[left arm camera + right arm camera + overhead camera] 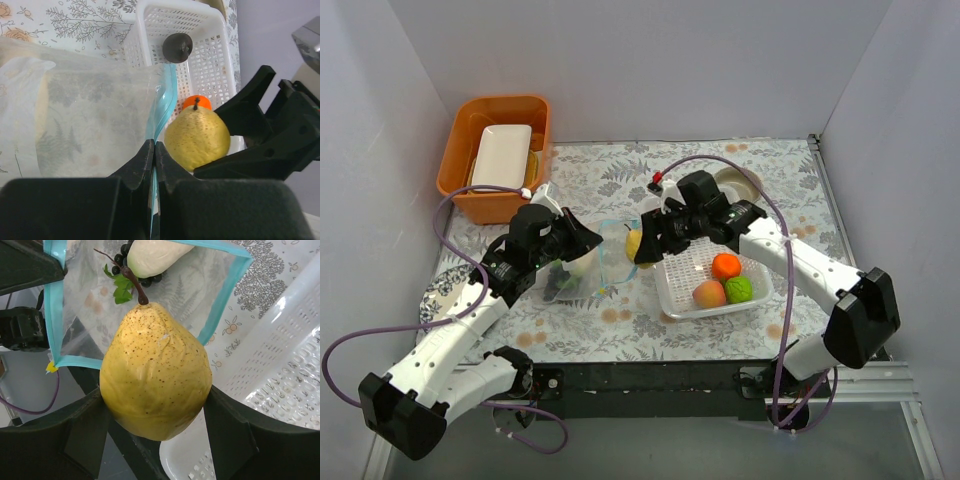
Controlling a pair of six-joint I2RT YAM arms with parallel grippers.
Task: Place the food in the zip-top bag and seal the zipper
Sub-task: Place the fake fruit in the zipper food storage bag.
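Yellow pear (155, 380) gripped wide in our right end effector (157, 407), left end effector (154, 150) pinching the zipper (168, 97); next, feed it into the zip-top bag (95, 110) at 9 o'clock.

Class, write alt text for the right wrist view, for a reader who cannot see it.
The right gripper holds a yellow pear, stem first, before the open bag, its teal zipper framing the mouth. Inside lie grapes and a white piece; a white basket sits right.

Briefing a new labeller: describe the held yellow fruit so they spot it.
Find the white basket right of centre. Beside its left edge, the right hand holds a pear at the mouth of the clear bag. It alone is speckled yellow, brown-stemmed.
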